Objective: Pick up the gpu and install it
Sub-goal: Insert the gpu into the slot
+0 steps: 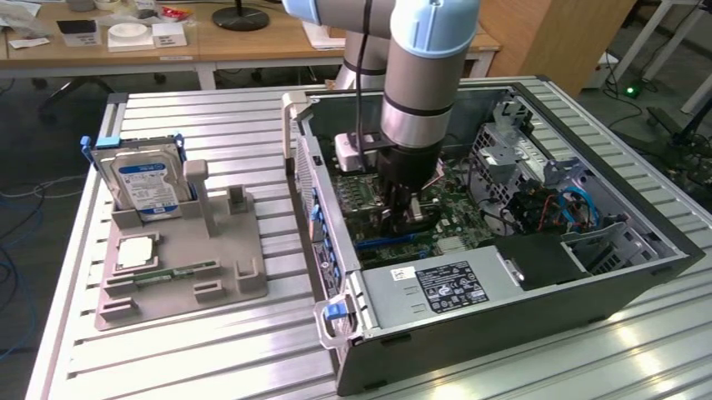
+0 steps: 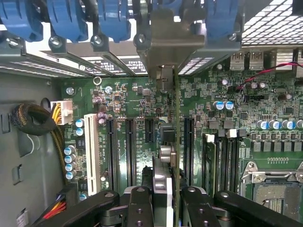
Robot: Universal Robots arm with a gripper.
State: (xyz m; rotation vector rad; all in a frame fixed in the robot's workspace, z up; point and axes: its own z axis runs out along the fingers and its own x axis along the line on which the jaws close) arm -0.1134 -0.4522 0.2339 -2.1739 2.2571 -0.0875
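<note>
The gpu [image 2: 176, 132] appears edge-on in the wrist view, a thin green card with its silver bracket [image 2: 173, 42] up against the case's rear slot openings. My gripper [image 2: 163, 201] is shut on it, black fingers [image 2: 139, 205] pressing either side. The card stands upright over the motherboard [image 2: 132, 99], in line with the long black expansion slots [image 2: 130, 142]. I cannot tell whether its edge sits in a slot. In the exterior view the gripper [image 1: 403, 212] reaches down inside the open computer case [image 1: 623, 275], over the motherboard [image 1: 451, 225].
Blue slot latches [image 2: 66, 19] line the case's rear wall. A power supply [image 1: 445, 287] fills the case's near corner, and drive cages with cables [image 1: 556, 200] sit toward the exterior view's right. On the left, a grey holder [image 1: 223, 287] carries a hard drive [image 1: 147, 185] and a memory stick [image 1: 178, 272].
</note>
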